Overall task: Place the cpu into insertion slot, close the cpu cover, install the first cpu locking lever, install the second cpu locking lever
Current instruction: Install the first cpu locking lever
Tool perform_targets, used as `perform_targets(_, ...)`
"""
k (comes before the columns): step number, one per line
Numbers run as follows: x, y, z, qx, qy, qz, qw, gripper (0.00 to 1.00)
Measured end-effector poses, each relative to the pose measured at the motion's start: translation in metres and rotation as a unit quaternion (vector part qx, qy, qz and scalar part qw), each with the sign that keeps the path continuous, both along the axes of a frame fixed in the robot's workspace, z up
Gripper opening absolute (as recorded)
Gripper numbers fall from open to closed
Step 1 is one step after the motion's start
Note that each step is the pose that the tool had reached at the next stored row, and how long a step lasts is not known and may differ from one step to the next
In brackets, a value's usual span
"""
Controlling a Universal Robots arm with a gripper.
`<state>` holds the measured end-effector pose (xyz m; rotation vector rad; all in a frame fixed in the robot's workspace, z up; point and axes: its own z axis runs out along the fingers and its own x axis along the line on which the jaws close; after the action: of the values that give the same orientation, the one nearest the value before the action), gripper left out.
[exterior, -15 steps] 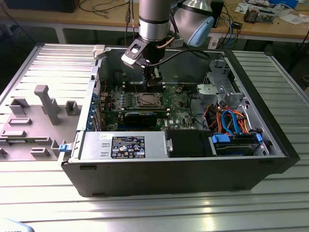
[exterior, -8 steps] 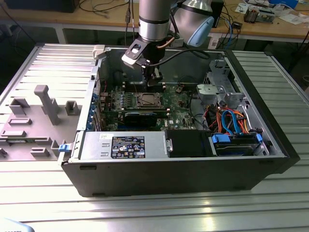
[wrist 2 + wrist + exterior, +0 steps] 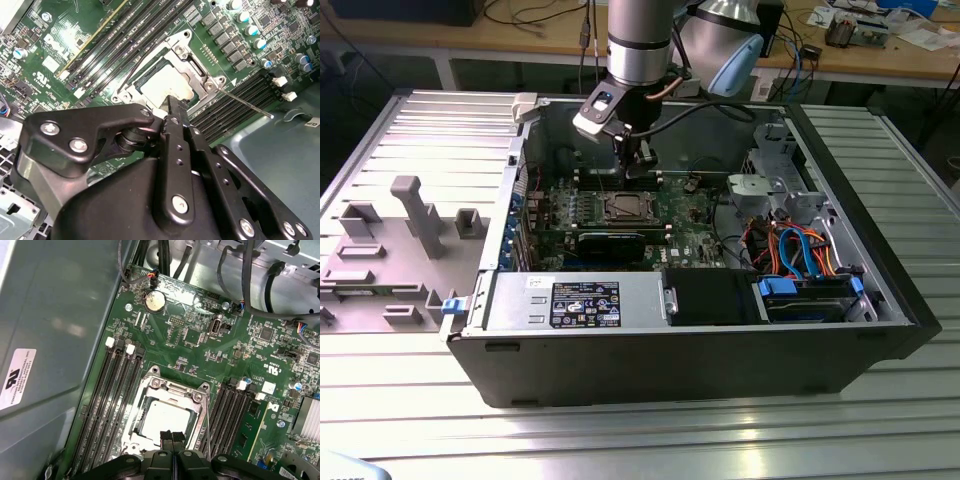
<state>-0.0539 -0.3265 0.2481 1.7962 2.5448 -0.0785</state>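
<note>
Already the cpu (image 3: 162, 417) sits in its socket mid-motherboard (image 3: 200, 347), with the cpu cover (image 3: 175, 390) lying around it. Over the socket's edge the gripper (image 3: 171, 436) has its fingertips pressed together, holding nothing. A white printed label (image 3: 17, 377) sticks to the case wall (image 3: 60, 315).

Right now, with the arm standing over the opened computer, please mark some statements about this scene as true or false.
1. The cpu lies in its socket, showing through the window of the cpu cover. True.
2. The jaws of the gripper stand wide apart. False: they are shut together, with nothing visible between them.
3. The gripper hangs over the drive bay with the blue cables. False: it hangs at the edge of the cpu cover.
4. A round coin battery sits on the green board. True.
5. A side panel closes the computer case. False: the case lies open, with the board in plain sight.
</note>
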Motion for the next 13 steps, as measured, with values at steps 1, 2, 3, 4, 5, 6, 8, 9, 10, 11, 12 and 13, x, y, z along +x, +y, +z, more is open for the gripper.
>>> perform_targets(1, 0.0, 0.0, 0.0, 0.0, 0.0, 0.001, 1.0, 0.11)
perform_targets(2, 0.0, 0.0, 0.0, 0.0, 0.0, 0.002, 1.0, 0.11)
perform_targets(3, 0.0, 0.0, 0.0, 0.0, 0.0, 0.003, 1.0, 0.11)
perform_targets(4, 0.0, 0.0, 0.0, 0.0, 0.0, 0.004, 0.99999, 0.11)
perform_targets(5, 0.0, 0.0, 0.0, 0.0, 0.0, 0.005, 0.99999, 0.11)
perform_targets(6, 0.0, 0.0, 0.0, 0.0, 0.0, 0.006, 0.99998, 0.11)
perform_targets(8, 0.0, 0.0, 0.0, 0.0, 0.0, 0.01, 0.99995, 0.11)
perform_targets(9, 0.0, 0.0, 0.0, 0.0, 0.0, 0.011, 0.99994, 0.11)
perform_targets(10, 0.0, 0.0, 0.0, 0.0, 0.0, 0.013, 0.99992, 0.11)
perform_targets(11, 0.0, 0.0, 0.0, 0.0, 0.0, 0.014, 0.9999, 0.11)
perform_targets(12, 0.0, 0.0, 0.0, 0.0, 0.0, 0.016, 0.99988, 0.11)
perform_targets(13, 0.0, 0.0, 0.0, -0.0001, 0.0, 0.018, 0.99984, 0.11)
